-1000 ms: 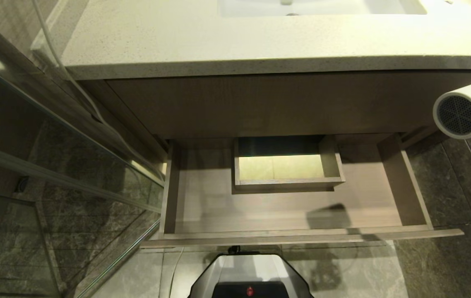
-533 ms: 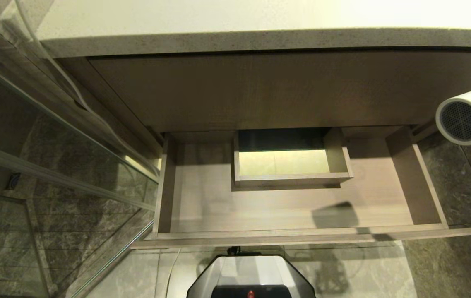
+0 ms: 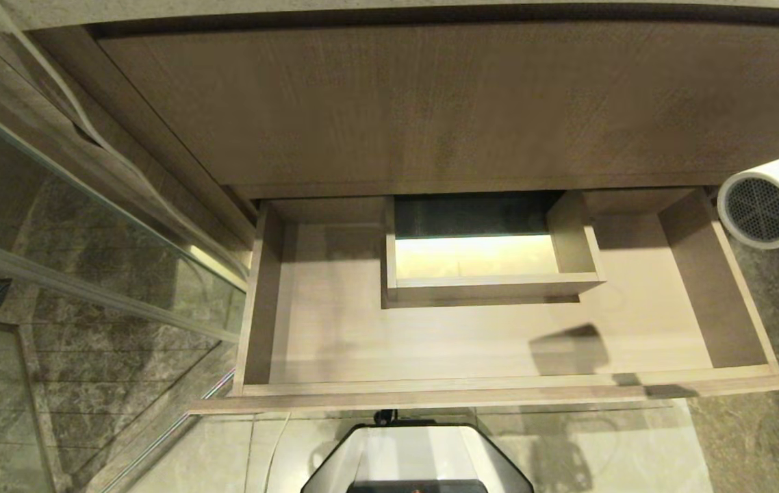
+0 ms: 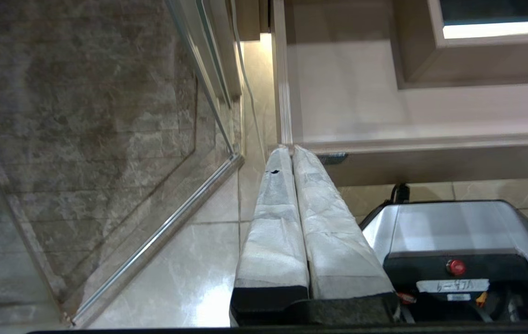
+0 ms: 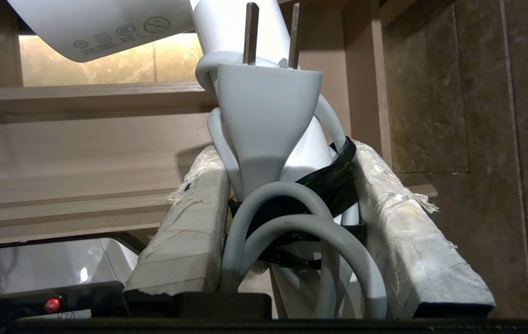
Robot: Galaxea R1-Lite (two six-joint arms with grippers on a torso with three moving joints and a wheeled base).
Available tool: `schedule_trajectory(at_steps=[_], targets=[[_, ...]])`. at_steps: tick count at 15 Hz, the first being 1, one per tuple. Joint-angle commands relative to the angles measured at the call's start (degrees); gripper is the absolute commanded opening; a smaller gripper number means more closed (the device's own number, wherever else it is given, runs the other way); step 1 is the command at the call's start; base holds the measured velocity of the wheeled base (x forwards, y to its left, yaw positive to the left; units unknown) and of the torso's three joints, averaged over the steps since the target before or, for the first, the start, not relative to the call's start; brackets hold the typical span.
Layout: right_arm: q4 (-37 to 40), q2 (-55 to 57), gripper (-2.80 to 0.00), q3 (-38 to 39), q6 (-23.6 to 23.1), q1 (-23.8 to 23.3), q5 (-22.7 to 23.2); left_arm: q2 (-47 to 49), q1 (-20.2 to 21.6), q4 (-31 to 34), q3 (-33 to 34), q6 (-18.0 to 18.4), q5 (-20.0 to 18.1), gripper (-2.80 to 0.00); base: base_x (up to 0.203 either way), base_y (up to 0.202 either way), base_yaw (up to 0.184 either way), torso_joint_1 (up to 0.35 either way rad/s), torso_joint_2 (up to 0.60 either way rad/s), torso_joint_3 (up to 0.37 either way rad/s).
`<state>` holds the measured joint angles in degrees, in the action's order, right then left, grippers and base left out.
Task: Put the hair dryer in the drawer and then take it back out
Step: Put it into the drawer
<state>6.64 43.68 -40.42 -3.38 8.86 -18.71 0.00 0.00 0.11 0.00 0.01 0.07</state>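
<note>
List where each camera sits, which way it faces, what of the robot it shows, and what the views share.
Head view: high up, facing down into the open drawer; the robot's base shows, the hair dryer at right.
Left wrist view: behind the shut left gripper, aimed at the drawer's front corner.
Right wrist view: behind the right gripper, clamped on the hair dryer's handle and bundled cord.
Shared: all three show drawer and base; head and right wrist show the hair dryer.

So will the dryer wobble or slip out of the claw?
Probably not much. The right claw squeezes the dryer at its handle, over the cord strapped round it, so the grip looks padded and snug. The barrel sticks out sideways, so it might sag a little. The bundled cord seems loose enough to dangle or snag on the drawer.
</note>
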Motion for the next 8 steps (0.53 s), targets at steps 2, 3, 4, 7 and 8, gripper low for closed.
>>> schedule_trajectory(at_steps=[2, 3, 4, 7, 8], targets=[[-0.60, 0.15, -2.80, 0.43, -0.05, 0.01, -0.10, -0.09, 0.00, -0.02, 0.01, -0.01, 0.01, -2.80, 0.000, 0.000, 0.000, -0.301, 0.40, 0.121], [-0.86, 0.27, -2.80, 0.78, -0.05, 0.01, -0.10, 0.00, 0.00, -0.02, 0.00, -0.01, 0.01, -2.80, 0.000, 0.000, 0.000, -0.290, 0.43, 0.125], [-1.19, 0.18, -2.80, 1.05, -0.05, 0.01, -0.10, -0.09, 0.00, -0.02, 0.00, -0.01, 0.01, -2.80, 0.000, 0.000, 0.000, -0.173, 0.36, 0.200], [-1.23, 0.61, -2.80, 1.89, -0.05, 0.01, -0.18, 0.00, 0.00, -0.02, 0.08, -0.01, 0.01, -2.80, 0.000, 0.000, 0.000, -0.049, 0.39, 0.298], [-1.24, 0.67, -2.80, 1.93, -0.05, 0.01, -0.20, -0.06, 0.00, -0.02, 0.09, -0.01, 0.01, -2.80, 0.000, 0.000, 0.000, 0.013, 0.30, 0.350]])
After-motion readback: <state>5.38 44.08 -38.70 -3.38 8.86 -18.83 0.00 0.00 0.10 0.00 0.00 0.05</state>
